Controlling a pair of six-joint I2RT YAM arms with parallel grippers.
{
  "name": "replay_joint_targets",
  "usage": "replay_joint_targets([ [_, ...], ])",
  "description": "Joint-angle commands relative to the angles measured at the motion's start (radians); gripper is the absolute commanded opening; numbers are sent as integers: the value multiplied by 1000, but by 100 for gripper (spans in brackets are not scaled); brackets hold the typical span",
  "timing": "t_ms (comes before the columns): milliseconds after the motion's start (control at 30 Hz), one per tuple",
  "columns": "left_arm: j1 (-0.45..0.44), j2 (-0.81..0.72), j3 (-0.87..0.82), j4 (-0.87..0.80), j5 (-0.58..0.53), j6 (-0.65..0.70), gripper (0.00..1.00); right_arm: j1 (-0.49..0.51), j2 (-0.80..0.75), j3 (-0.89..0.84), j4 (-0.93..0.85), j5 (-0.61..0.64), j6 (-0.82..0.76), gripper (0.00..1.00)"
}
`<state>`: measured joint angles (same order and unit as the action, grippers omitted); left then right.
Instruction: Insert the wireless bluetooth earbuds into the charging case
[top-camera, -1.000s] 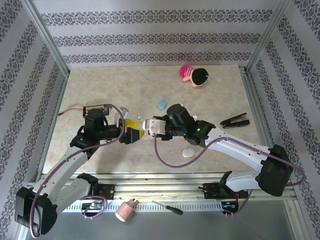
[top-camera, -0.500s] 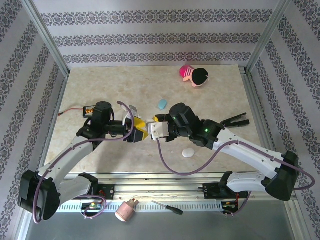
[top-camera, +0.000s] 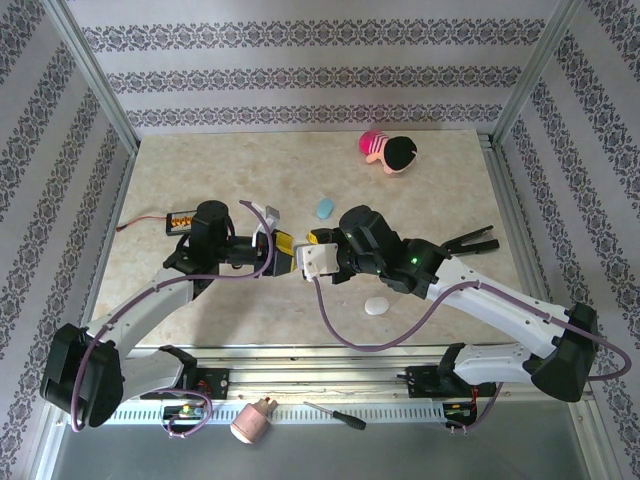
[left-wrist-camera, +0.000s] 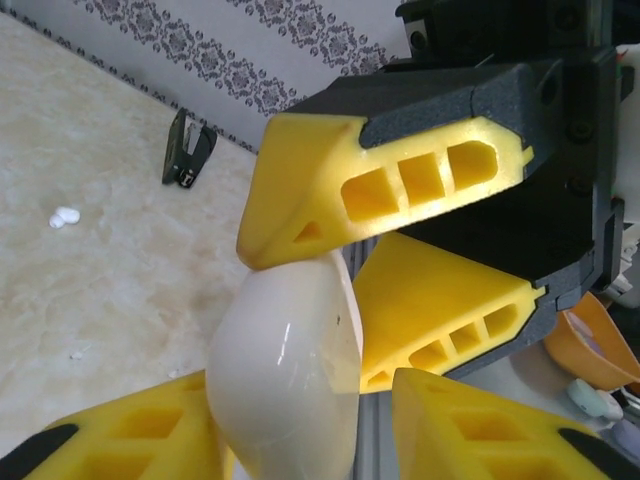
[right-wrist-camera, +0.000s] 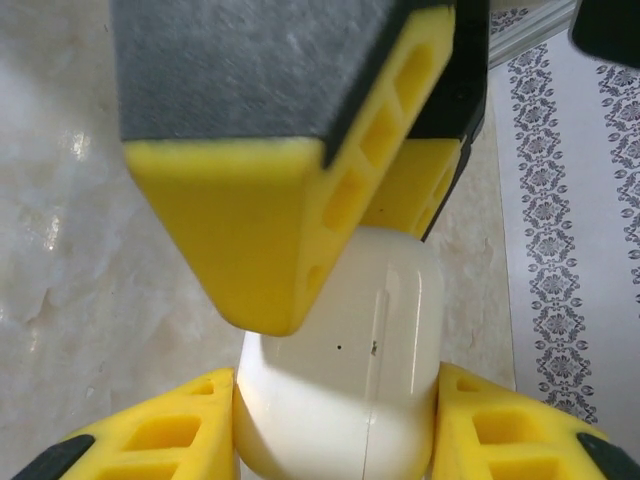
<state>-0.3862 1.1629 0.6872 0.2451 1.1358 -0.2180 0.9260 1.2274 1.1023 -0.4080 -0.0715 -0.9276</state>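
Observation:
A white pebble-shaped charging case (right-wrist-camera: 340, 390) hangs closed above the middle of the table, held by my right gripper only. My right gripper (right-wrist-camera: 337, 400) is shut on its lower body, one yellow finger on each flank. My left gripper (left-wrist-camera: 305, 400) comes from the opposite side, and its fingers (right-wrist-camera: 230, 220) are closing around the case's upper end. In the left wrist view the case (left-wrist-camera: 285, 370) lies against my left-hand finger, with a thin gap at the other. From above, both grippers (top-camera: 283, 245) (top-camera: 303, 255) meet tip to tip. One tiny white earbud (left-wrist-camera: 65, 216) lies on the table.
A light blue case (top-camera: 324, 208) lies behind the grippers and a white one (top-camera: 376, 306) in front of the right arm. A black clip (top-camera: 470, 240) is at the right, a pink plush toy (top-camera: 387, 150) at the back, and a small wired board (top-camera: 180, 220) at the left.
My left gripper has swung right onto the case and drawn its jaws in from wide open. The right arm rose slightly with the case, and now barely moves.

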Motion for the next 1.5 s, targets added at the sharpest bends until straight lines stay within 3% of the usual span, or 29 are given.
replay_joint_targets([
  [0, -16, -6, -20, 121, 38, -43, 35, 10, 7, 36, 35, -2, -2, 34],
  [300, -20, -13, -32, 144, 46, -41, 29, 8, 9, 20, 87, 13, 18, 31],
  [433, -22, -20, -33, 151, 34, -32, 17, 8, 0, 12, 90, 15, 33, 32],
  [633, -22, -69, -44, 112, -10, 140, 10, -9, -39, -2, 62, -82, 100, 61],
  [867, -22, -112, -45, 13, -69, 428, 6, -76, -77, -27, 101, -313, 297, 77],
  [1000, -23, -119, -36, -3, -96, 495, 4, -134, -76, -31, 110, -399, 414, 78],
  [1300, -24, -119, -18, -37, -102, 531, 0, -190, -9, 41, 114, -370, 650, 73],
  [1467, -23, -157, -104, 151, -154, 477, 0, -200, 19, 72, 100, -343, 668, 73],
])
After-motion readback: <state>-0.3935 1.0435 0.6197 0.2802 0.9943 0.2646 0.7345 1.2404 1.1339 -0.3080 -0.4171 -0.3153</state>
